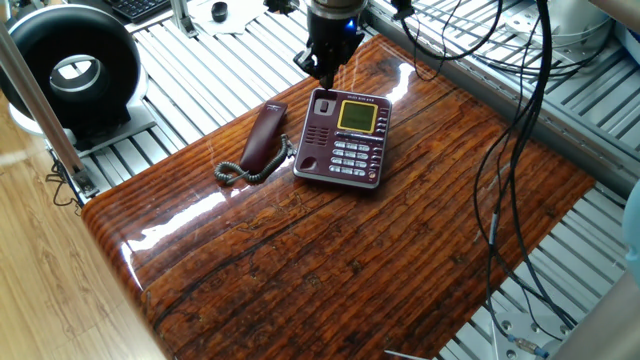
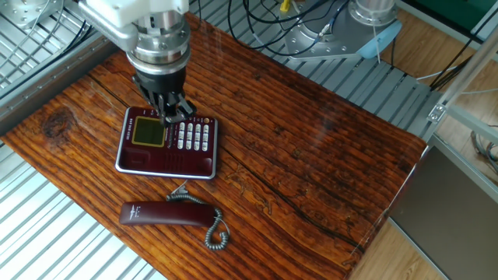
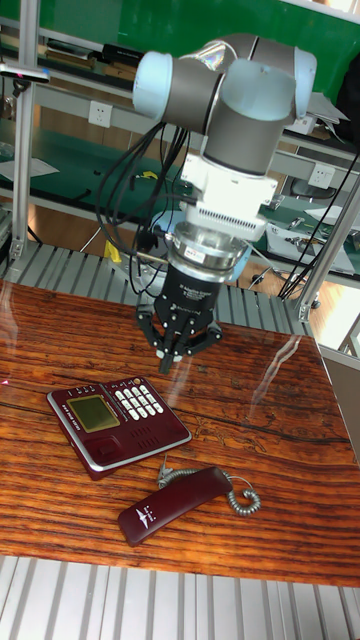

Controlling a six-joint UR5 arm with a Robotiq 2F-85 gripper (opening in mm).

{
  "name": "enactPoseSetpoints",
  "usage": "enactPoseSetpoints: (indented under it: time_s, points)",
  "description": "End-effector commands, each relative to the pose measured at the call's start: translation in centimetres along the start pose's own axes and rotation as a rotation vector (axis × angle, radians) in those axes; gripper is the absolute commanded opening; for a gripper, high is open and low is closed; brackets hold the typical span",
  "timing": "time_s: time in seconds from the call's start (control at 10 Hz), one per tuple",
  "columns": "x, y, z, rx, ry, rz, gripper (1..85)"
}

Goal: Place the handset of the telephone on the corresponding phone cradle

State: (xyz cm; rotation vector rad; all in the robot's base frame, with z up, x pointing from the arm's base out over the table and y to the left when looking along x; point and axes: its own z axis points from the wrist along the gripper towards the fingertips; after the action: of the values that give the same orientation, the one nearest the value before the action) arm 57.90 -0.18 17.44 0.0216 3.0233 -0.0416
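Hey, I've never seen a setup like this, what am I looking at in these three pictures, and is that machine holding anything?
It is one robot arm with a two-finger gripper at its tip, filmed at the same moment by three fixed cameras: two look down at the wooden table from opposite sides, and the tall one looks across it. On the table sits a dark maroon telephone with a yellow-green screen. Its handset lies off the phone, flat on the wood beside it, joined by a grey coiled cord. The phone cradle, the long recess beside the keypad, has nothing in it. The gripper holds nothing; it hangs above the phone's screen end.

Robotics lab: aluminium frames, dangling cables
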Motion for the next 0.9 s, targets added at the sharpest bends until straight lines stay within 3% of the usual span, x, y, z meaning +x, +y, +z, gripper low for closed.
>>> enactPoseSetpoints:
  time_s: [0.0,0.1,0.3,0.8]
  points:
    - [0.3,1.3,0.8,-0.04,0.014,-0.025,2.3]
    - [0.1,1.4,1.1,-0.038,0.006,-0.044,2.7]
    - [-0.2,2.7,1.0,-0.082,-0.01,-0.084,4.0]
    - [-1.0,3.4,1.1,-0.104,-0.045,-0.143,4.0]
